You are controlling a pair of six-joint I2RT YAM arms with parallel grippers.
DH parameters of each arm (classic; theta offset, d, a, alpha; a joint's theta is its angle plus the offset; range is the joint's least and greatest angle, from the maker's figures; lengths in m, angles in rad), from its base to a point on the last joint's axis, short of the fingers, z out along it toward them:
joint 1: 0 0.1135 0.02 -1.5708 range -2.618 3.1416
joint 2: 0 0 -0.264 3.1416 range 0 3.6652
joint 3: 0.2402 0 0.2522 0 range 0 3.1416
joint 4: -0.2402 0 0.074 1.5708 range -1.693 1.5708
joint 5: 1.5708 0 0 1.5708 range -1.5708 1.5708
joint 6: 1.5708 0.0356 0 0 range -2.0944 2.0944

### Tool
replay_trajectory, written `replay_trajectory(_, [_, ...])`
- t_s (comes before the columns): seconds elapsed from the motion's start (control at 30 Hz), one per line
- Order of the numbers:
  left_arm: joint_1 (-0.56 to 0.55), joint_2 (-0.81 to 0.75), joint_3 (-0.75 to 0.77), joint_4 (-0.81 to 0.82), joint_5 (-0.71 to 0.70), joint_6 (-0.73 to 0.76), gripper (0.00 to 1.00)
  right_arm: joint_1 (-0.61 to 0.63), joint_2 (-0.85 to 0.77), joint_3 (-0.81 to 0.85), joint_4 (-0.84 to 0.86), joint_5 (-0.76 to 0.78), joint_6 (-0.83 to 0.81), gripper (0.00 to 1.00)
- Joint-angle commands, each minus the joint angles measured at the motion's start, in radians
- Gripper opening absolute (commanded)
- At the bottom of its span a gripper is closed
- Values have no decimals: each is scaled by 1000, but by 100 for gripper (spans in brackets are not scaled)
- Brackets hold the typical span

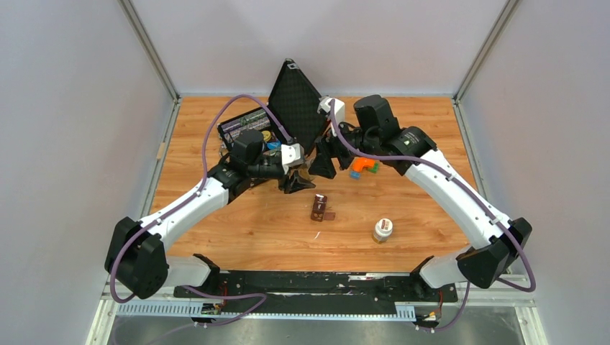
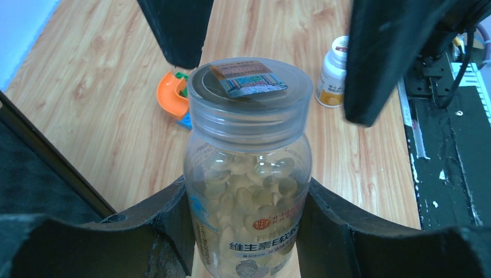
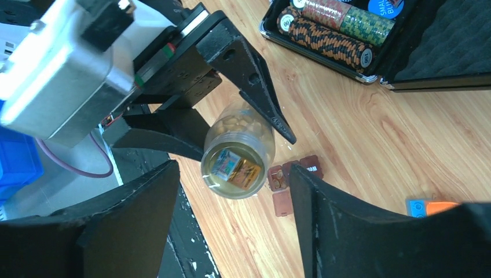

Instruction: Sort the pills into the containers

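Pill bottle (image 2: 248,174) clamped in left end effector (image 2: 248,223); right end effector (image 3: 231,174) spread astride cap (image 2: 249,87), not touching. Off-centre closing could twist bottle loose.

Clear glossy plastic bottle (image 2: 248,174), smooth wood-grain table (image 2: 87,98), matt brown plastic containers (image 1: 319,207), textured black case lid (image 1: 296,100).

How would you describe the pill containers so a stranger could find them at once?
On the wooden table, start from the black case standing open at the back and come toward the near edge. The containers lie mid-table, left of a small white bottle: a dark brown strip of joined square compartments, one lid flipped open, far smaller than the case.
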Motion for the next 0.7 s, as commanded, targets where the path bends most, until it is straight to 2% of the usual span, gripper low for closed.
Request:
replay_trajectory(0.0, [1,-23,52,7,55,23,0,3,21,26,14,-6,-47,66])
replay_trajectory(0.13, [1,-23,53,7,50,28,0,3,44,38,15,29,-25,48])
replay_trajectory(0.3, [2,-21,53,13,39,22,0,14,54,32,15,43,-14,46])
replay_trajectory(0.5, [2,-19,50,33,13,16,0,29,75,31,16,91,26,35])
replay_trajectory(0.57, [1,-19,50,40,2,11,0,31,84,35,18,114,84,25])
replay_trajectory(0.63, [1,-21,47,49,-15,4,0,31,98,44,23,165,147,6])
replay_trajectory(0.67, [1,-22,45,52,-24,1,0,31,103,51,25,177,177,0])
